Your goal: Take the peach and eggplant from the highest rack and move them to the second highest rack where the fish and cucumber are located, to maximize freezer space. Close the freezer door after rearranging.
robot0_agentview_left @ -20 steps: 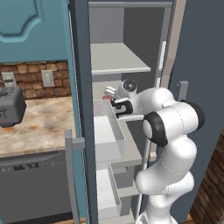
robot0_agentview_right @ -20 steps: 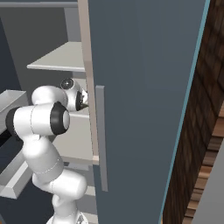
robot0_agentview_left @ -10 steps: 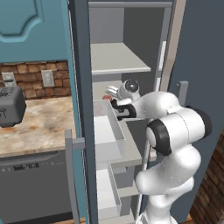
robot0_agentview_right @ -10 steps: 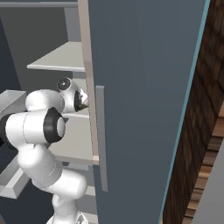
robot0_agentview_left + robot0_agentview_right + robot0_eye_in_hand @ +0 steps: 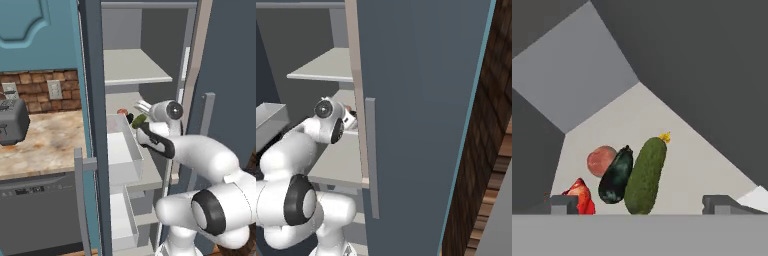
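Together, peach [image 5: 601, 160], eggplant [image 5: 616, 175], cucumber [image 5: 645, 176], mid-shelf

Low in the hand view, four things are lying together on the rack [image 5: 677, 150]: the cucumber [image 5: 645, 176] at centre, the eggplant [image 5: 616, 175] leaning against its left side, the peach [image 5: 601, 160] sitting behind the eggplant, the fish [image 5: 580, 196] resting lower left.

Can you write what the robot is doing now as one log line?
gripper: open, empty | peach, eggplant, cucumber, fish: together on shelf | door: open
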